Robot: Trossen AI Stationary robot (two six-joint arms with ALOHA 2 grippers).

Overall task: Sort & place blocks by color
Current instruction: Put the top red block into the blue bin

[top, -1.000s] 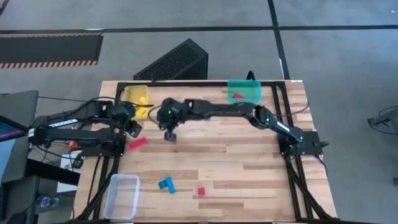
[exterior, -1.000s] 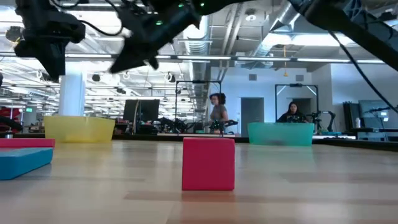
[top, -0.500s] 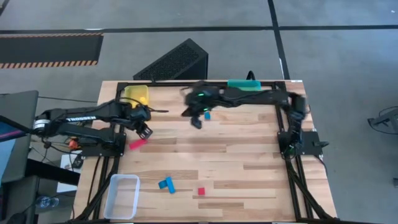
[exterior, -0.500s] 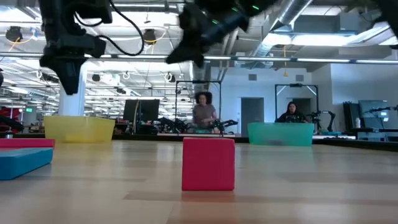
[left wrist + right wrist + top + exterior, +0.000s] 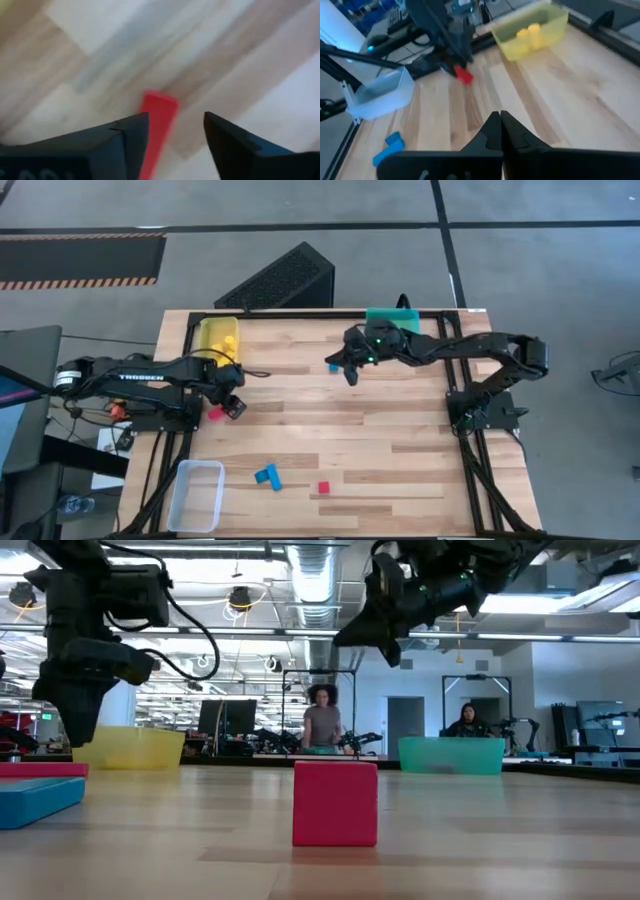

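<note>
Left gripper (image 5: 175,132), jaws apart, straddles flat red plastic bar (image 5: 157,125) for pickup; right gripper (image 5: 500,131) jaws together, empty.

Matt wood table (image 5: 400,430); translucent plastic bins (image 5: 218,335)

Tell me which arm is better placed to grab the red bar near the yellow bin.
Left. The left gripper is right over the red bar with fingers open astride it. The right gripper is shut and far across the table near the teal bin.
</note>
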